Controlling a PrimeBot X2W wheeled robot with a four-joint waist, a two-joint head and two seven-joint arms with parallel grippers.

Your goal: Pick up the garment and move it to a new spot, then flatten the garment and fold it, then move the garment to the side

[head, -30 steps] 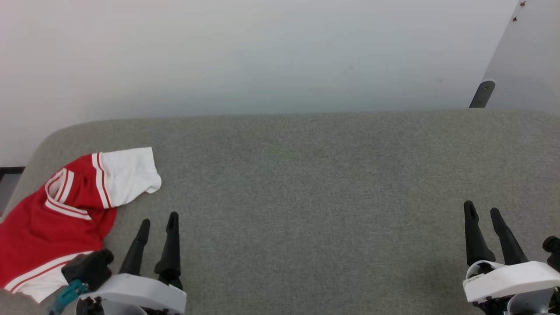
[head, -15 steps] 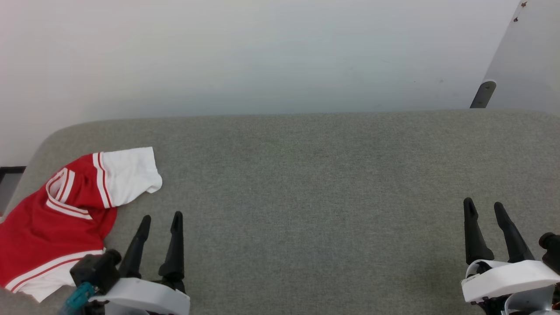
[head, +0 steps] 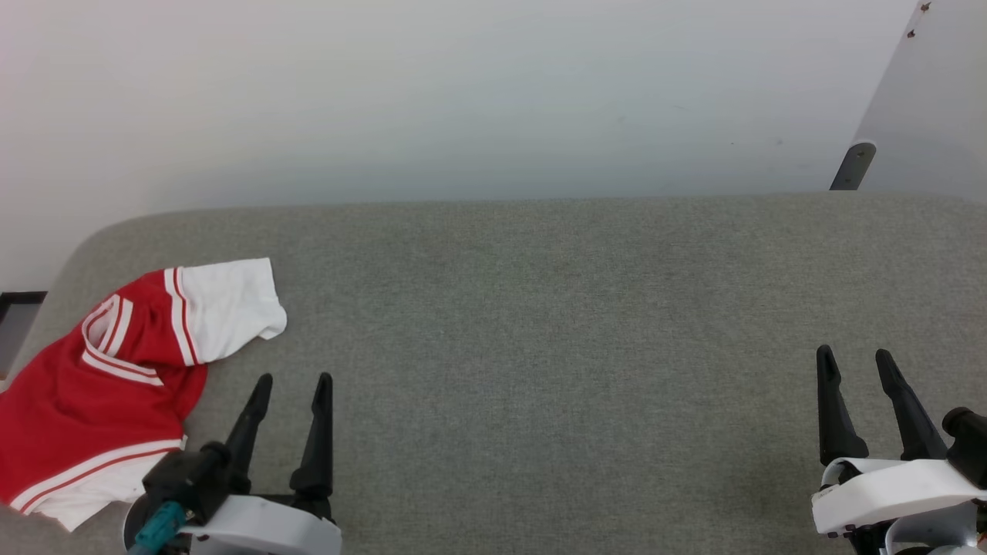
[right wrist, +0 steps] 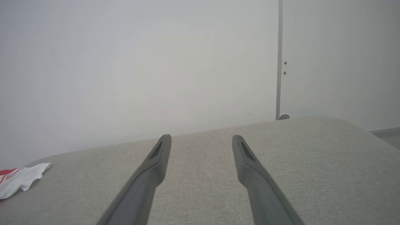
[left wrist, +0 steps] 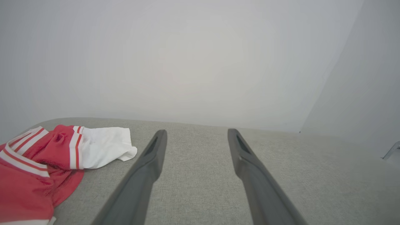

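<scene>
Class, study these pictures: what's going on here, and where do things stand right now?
A robot faces a grey cushioned surface. A red and white T-shirt lies crumpled at its left end, untouched. The left gripper is open just right of the shirt; the right gripper is open far to the right. Neither holds anything, so picking up hasn't begun.

Grey fabric surface [head: 540, 308], crumpled garment [head: 92, 385] on it

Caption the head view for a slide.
Shirt crumpled at left end of grey cushion; left gripper and right gripper open and empty.
</scene>
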